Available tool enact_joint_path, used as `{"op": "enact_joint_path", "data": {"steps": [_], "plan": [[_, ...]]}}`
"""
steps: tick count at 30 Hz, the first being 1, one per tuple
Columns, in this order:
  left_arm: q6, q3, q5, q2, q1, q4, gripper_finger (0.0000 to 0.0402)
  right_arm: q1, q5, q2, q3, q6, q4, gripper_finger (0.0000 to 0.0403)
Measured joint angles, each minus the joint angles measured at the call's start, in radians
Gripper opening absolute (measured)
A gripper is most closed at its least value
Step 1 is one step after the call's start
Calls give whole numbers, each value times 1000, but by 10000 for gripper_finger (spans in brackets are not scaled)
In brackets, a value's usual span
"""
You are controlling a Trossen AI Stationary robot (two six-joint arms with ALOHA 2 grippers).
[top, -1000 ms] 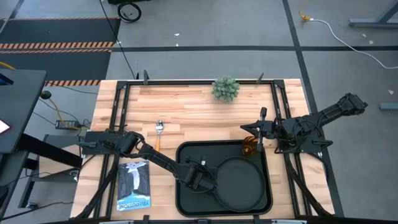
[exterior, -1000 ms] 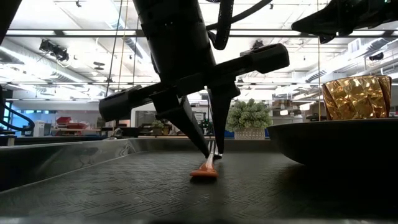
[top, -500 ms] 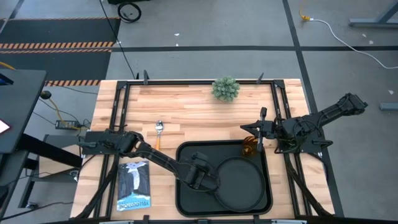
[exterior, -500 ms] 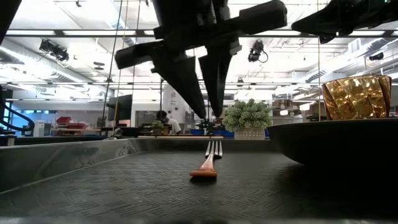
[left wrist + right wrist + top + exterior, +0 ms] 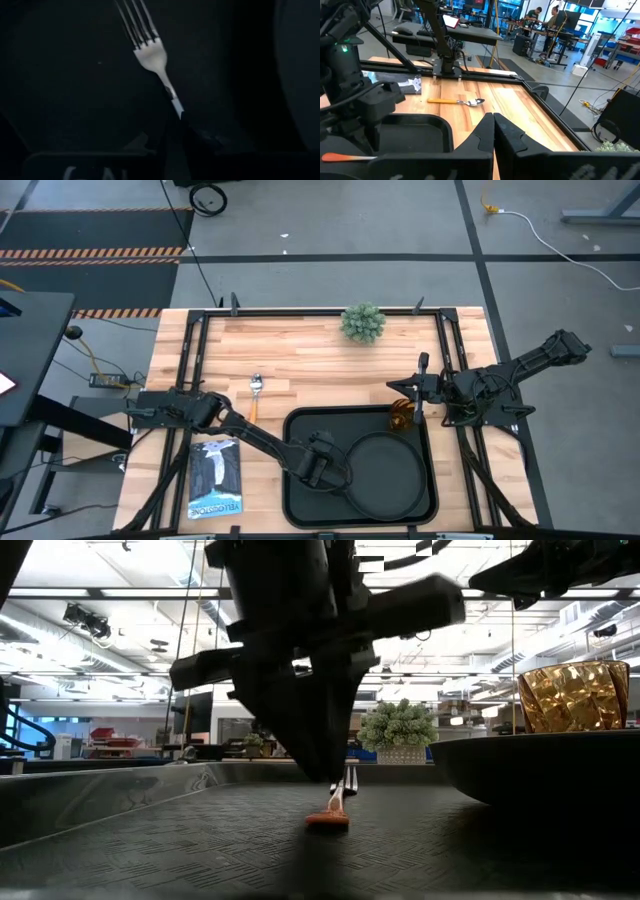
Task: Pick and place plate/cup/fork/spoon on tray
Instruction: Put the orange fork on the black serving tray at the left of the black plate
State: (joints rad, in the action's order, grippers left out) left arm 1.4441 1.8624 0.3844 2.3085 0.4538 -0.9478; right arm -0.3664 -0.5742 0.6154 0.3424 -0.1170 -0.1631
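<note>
The fork (image 5: 150, 50) lies on the floor of the black tray (image 5: 300, 420), left of the round black plate (image 5: 385, 470); its orange handle end (image 5: 328, 817) points toward the near edge. My left gripper (image 5: 322, 465) stands over it, fingers down and part open at its neck (image 5: 336, 780). The amber cup (image 5: 402, 418) stands in the tray's far right corner. The spoon (image 5: 255, 392) lies on the wood left of the tray. My right gripper (image 5: 415, 392) waits shut just beyond the cup, touching nothing. My left gripper is part open at the fork's thin silver neck (image 5: 172, 100), between the tines and the orange handle. The fingers come from above, pointing down, and hide the exact place of contact. The fork lies flat on the tray floor, tines toward the far edge.
A small potted plant (image 5: 363, 322) stands at the far edge of the table. A printed booklet (image 5: 215, 477) lies on the wood left of the tray. The plate's rim (image 5: 540, 765) rises close to the right of the fork.
A second ago my left gripper was part open at the fork's neck. It then rose clear, leaving the fork lying on the tray. It has now come down again, part open, at the same place. The fork has not shifted.
</note>
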Motion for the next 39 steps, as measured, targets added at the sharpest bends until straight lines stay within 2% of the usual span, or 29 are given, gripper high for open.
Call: {"op": "enact_joint_path", "data": {"steps": [9,15,24,31,39], "plan": [[-2,-3,3,0,0,-19,49,0,0,0,0,2,0,5],[-89,-3,11,16,0,36,43,0,1,0,0,2,0,5],[-94,-3,16,24,0,47,43,0,10,0,0,7,0,5],[-122,-3,-34,24,3,67,43,0,19,0,0,9,0,5],[-134,-3,-45,21,12,67,43,0,19,0,0,9,0,5]]}}
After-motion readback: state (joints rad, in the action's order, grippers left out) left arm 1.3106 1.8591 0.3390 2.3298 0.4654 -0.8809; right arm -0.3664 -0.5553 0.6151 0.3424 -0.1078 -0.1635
